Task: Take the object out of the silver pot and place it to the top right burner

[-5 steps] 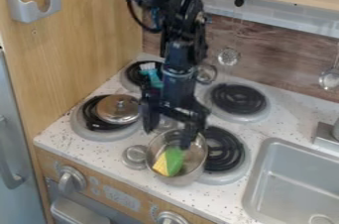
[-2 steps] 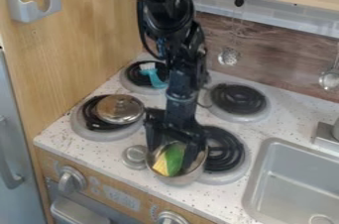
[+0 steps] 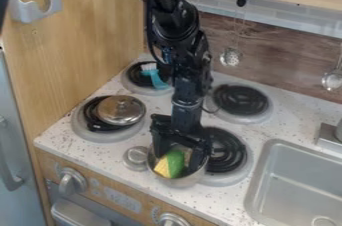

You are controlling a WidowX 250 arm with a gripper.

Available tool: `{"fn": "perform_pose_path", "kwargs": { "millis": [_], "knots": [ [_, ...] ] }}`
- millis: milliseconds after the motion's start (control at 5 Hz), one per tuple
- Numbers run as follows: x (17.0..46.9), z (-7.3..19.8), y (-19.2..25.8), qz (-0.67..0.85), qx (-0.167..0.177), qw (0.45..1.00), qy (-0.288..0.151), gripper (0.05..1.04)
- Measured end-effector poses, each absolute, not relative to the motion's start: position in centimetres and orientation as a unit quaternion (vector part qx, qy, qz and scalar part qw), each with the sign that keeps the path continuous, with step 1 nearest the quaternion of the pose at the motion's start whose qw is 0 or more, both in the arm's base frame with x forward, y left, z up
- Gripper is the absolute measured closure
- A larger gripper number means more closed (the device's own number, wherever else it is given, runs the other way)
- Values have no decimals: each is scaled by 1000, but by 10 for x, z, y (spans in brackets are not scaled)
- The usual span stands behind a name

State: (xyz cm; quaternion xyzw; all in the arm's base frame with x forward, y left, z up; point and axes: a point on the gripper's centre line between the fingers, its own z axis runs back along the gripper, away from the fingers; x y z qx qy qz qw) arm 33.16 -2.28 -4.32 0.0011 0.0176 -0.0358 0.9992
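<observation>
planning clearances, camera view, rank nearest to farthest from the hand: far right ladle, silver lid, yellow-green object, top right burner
1. Yellow-green object, in the pot by the hand
2. Silver lid, on the front left burner
3. Top right burner, behind, to the right
4. Far right ladle, hanging at the back

Soft, fairly bright light is spreading over the speckled countertop (image 3: 287, 120), leaving shadows faint and soft-edged. Small glints are showing on the metal lid (image 3: 121, 110) at the near left. The black robot arm (image 3: 175, 25) is reading very dark, its surface detail merging, with weak highlights catching its edges.
</observation>
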Motion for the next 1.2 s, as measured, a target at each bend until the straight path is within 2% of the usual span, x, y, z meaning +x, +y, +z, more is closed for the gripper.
{"fn": "perform_pose_path", "kwargs": {
  "millis": [200,400,800,1200],
  "knots": [
    [330,-47,-22,-34,-3,999,23,146],
    [331,-47,-21,-27,-6,999,20,416],
    [335,-44,-24,-41,-5,999,17,441],
    [368,24,-29,-38,25,997,-61,442]
  ]
}}
